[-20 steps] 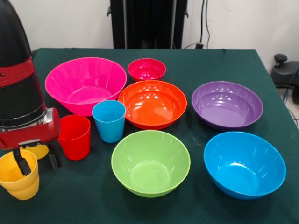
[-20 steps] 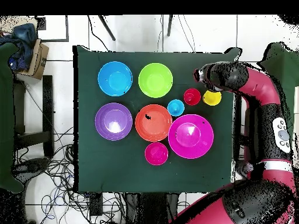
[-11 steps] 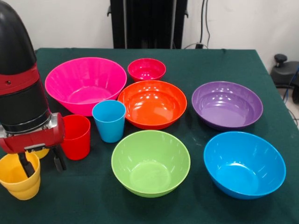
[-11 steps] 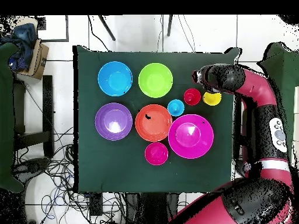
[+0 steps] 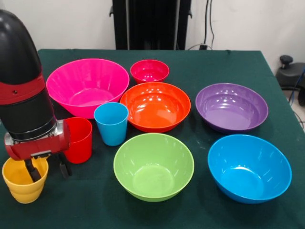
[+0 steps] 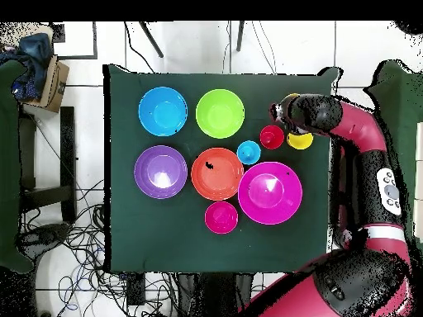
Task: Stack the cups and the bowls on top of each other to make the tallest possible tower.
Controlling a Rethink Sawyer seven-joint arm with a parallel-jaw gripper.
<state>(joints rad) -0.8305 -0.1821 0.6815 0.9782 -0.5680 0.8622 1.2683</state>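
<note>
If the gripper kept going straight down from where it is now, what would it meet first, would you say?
Most likely the yellow cup: the gripper points down with one finger already inside the cup's mouth and the other outside its rim, so further descent probably meets that cup's bottom.

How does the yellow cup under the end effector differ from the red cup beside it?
The yellow cup has one finger of the end effector dipping inside its rim, the other outside; the red cup stands free. The yellow cup has a moulded ridge showing on its wall; the red cup is smooth. The yellow cup sits nearer the table's front edge than the red cup. Both stand upright, mouths up.
</note>
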